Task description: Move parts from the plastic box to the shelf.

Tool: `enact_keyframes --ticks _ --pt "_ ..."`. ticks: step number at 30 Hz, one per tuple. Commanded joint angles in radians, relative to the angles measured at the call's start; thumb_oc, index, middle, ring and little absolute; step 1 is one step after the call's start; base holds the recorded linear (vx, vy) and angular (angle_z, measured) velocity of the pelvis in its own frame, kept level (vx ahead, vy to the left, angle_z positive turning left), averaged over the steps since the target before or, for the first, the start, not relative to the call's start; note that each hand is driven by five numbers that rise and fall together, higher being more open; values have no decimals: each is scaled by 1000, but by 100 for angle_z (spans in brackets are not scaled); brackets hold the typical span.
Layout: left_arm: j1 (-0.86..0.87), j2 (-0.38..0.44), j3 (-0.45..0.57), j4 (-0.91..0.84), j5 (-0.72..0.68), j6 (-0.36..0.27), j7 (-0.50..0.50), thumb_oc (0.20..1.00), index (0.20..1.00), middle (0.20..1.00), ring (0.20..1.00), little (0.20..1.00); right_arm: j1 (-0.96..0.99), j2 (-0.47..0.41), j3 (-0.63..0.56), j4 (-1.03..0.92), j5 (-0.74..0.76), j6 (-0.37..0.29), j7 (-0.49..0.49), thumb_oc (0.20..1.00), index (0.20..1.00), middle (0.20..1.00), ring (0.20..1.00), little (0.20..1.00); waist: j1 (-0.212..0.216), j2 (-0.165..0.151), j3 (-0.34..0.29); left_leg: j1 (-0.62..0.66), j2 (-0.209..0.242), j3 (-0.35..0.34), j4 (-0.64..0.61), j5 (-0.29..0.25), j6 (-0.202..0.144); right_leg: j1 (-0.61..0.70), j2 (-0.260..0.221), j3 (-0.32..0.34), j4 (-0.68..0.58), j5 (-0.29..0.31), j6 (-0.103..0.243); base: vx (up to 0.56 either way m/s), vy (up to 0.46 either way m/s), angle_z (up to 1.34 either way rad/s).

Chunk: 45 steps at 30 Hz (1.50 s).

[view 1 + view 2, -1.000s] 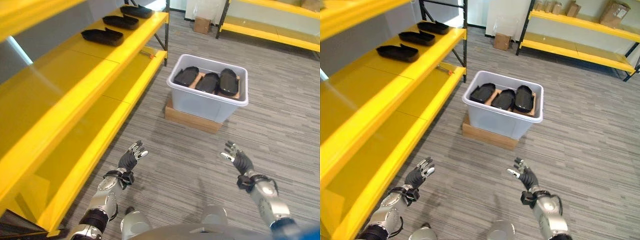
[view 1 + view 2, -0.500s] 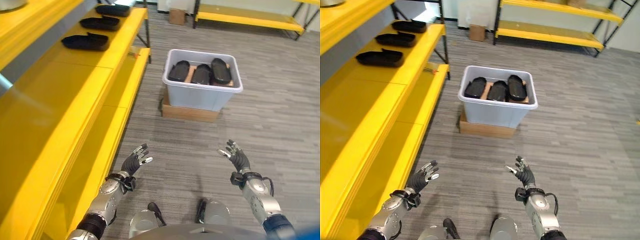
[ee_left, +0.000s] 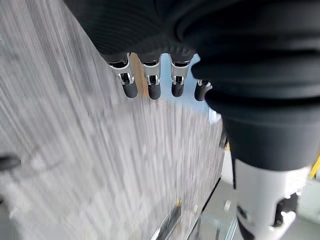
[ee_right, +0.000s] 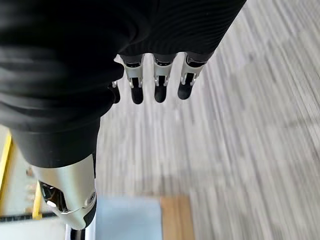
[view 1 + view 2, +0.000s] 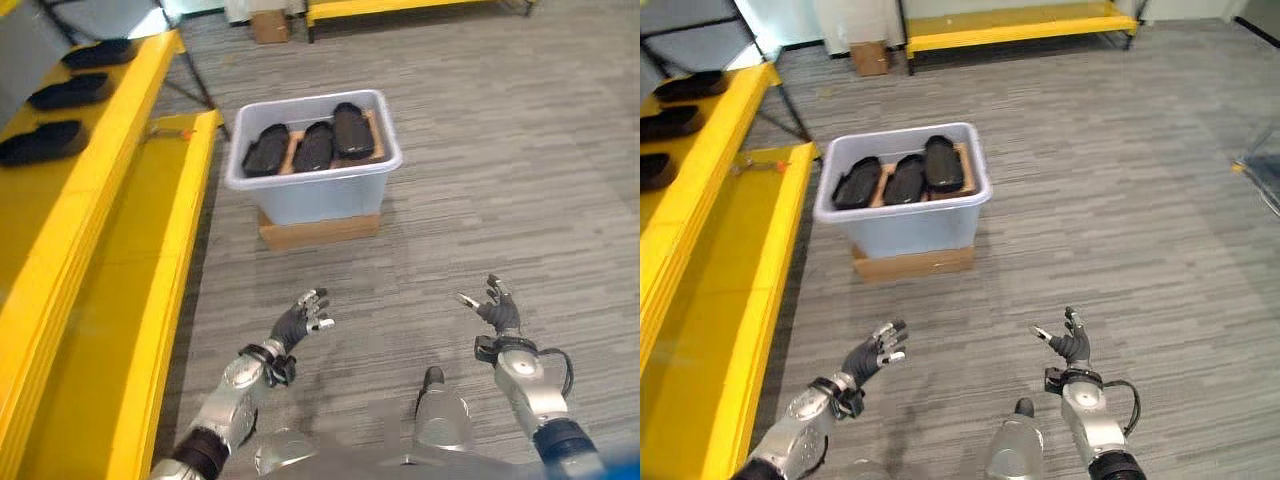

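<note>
Glossy black oval parts (image 5: pixel 312 147) fill the translucent plastic box (image 5: pixel 318 195).

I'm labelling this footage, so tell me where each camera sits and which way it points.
Left eye view: on the head, looking down at the plastic box of black parts beside the yellow shelf; both open hands show.
Right eye view: same scene from slightly aside.
Left wrist view: along the left hand toward floor.
Right wrist view: along the right hand; shares the box's corner.

Black parts (image 5: pixel 313 147), yellow shelf (image 5: pixel 120 240)
</note>
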Motion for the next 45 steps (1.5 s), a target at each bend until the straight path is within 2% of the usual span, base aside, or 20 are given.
enact_keyframes --ticks 1,3,5,6,10,14,15,20,21,24,27,31,34,36,38,39,40,42,43,45 --pt "-19 52 33 -66 -47 -16 4 1000 1000 1000 1000 1000 -33 8 -9 -82 -41 -38 95 1000 1000 1000 1000 1000 2 -70 -63 -61 -76 46 134 -225 44 85 -87 -2 -214 102 78 250 -235 -16" --pt "-5 43 41 -48 -65 -10 13 1000 1000 1000 1000 1000 -45 -17 2 -72 -64 -47 155 1000 1000 1000 1000 1000 -1 -73 -79 -55 -55 55 164 -228 35 90 -57 -9 -219 87 47 318 -272 -22" --pt "-3 30 52 -27 -93 -11 22 1000 1000 1000 1000 1000 -49 -42 9 -73 -78 -54 189 1000 1000 1000 1000 1000 -1 -72 -89 -68 -42 60 193 -188 16 102 -21 -28 -239 70 20 324 -245 -36" --pt "-1 26 55 -22 -92 -15 26 1000 1000 1000 1000 1000 -48 -46 9 -72 -77 -56 196 1000 1000 1000 1000 1000 0 -68 -91 -74 -51 61 186 -184 16 104 -13 -36 -241 68 16 279 -193 -16" --pt "7 23 69 29 -25 -41 38 1000 1000 1000 1000 1000 -32 -61 15 -66 -49 -90 178 1000 1000 1000 1000 1000 24 -47 -66 -153 -113 19 129 -65 -4 137 51 -61 -257 49 1 238 -135 20" --pt "20 20 74 67 -12 -94 71 1000 1000 1000 1000 1000 -24 -54 24 -75 -65 -149 141 1000 1000 1000 1000 1000 31 -46 -60 -155 -128 -1 -3 -22 5 167 61 -76 -280 40 0 165 106 25" --pt "29 20 85 74 -11 -151 90 1000 1000 1000 1000 1000 -11 -48 17 -120 -67 -177 111 1000 1000 1000 1000 1000 34 -40 -61 -144 -112 -31 -97 31 -13 169 55 -79 -282 39 7 201 248 26" --pt "48 -5 124 28 -41 -210 121 1000 1000 1000 1000 1000 18 -35 -17 -160 -80 -168 111 1000 1000 1000 1000 1000 42 -32 -51 -135 -7 -82 -136 162 -72 149 6 -65 -235 21 15 241 324 11" --pt "57 -16 140 10 -30 -242 138 1000 1000 1000 1000 1000 30 -33 -25 -161 -75 -169 122 1000 1000 1000 1000 1000 45 -33 -48 -120 -15 -67 -153 97 -55 127 -42 -69 -141 -12 28 394 494 5" --pt "50 4 126 9 67 -244 112 1000 1000 1000 1000 1000 41 -21 -26 -154 -52 -166 109 1000 1000 1000 1000 1000 49 -37 -50 -115 -63 -72 -158 52 -34 118 -58 -74 -74 -36 46 307 358 34" --pt "35 25 94 8 98 -267 76 1000 1000 1000 1000 1000 41 -15 -16 -147 -24 -173 112 1000 1000 1000 1000 1000 54 -36 -49 -135 -121 -92 -153 29 -11 112 -56 -70 -29 -63 54 263 400 20" --pt "14 97 61 17 167 -318 55 1000 1000 1000 1000 1000 37 -14 14 -138 -77 -185 74 1000 1000 1000 1000 1000 69 -28 -49 -137 -243 -117 -206 24 51 83 -32 -55 106 -128 70 271 487 40" --pt "-15 129 25 20 228 -313 7 1000 1000 1000 1000 1000 24 -28 29 -135 -136 -184 45 1000 1000 1000 1000 1000 74 -36 -55 -138 -280 -118 -230 19 81 58 -38 -51 205 -125 89 170 277 1" --pt "-36 128 -17 21 210 -308 16 1000 1000 1000 1000 1000 11 -44 45 -132 -103 -169 33 1000 1000 1000 1000 1000 82 -31 -56 -133 -298 -114 -242 8 108 7 -87 -54 345 -95 98 154 246 0" --pt "-48 126 -33 14 187 -294 35 1000 1000 1000 1000 1000 10 -33 51 -134 -80 -162 35 1000 1000 1000 1000 1000 68 -34 -52 -136 -315 -122 -236 -9 120 -40 -41 -8 400 -76 105 150 106 -19" --pt "-73 123 -46 -13 162 -256 24 1000 1000 1000 1000 1000 24 -10 50 -138 -101 -177 33 1000 1000 1000 1000 1000 47 -45 -42 -151 -320 -141 -229 0 119 -42 72 39 301 -16 96 190 8 -27" --pt "-77 121 -48 -15 158 -251 27 1000 1000 1000 1000 1000 26 -9 50 -137 -101 -183 36 1000 1000 1000 1000 1000 44 -48 -40 -146 -322 -142 -230 -2 116 -40 72 34 250 -9 91 243 -31 -25" --pt "-101 104 -57 -18 128 -228 43 1000 1000 1000 1000 1000 25 -5 49 -131 -95 -203 45 1000 1000 1000 1000 1000 30 -60 -29 -119 -325 -133 -237 -18 108 -31 37 -2 33 27 75 263 -99 -3" --pt "-122 91 -64 -17 126 -213 59 1000 1000 1000 1000 1000 13 -3 49 -134 -90 -209 49 1000 1000 1000 1000 1000 19 -80 -21 -90 -330 -121 -235 -61 97 -37 -16 -17 -123 94 105 297 -186 -2" --pt "-143 86 -76 -19 139 -201 68 1000 1000 1000 1000 1000 -4 0 49 -137 -85 -207 45 1000 1000 1000 1000 1000 8 -94 -2 -74 -324 -109 -222 -99 94 -64 -69 -3 -244 232 138 310 -252 -11"
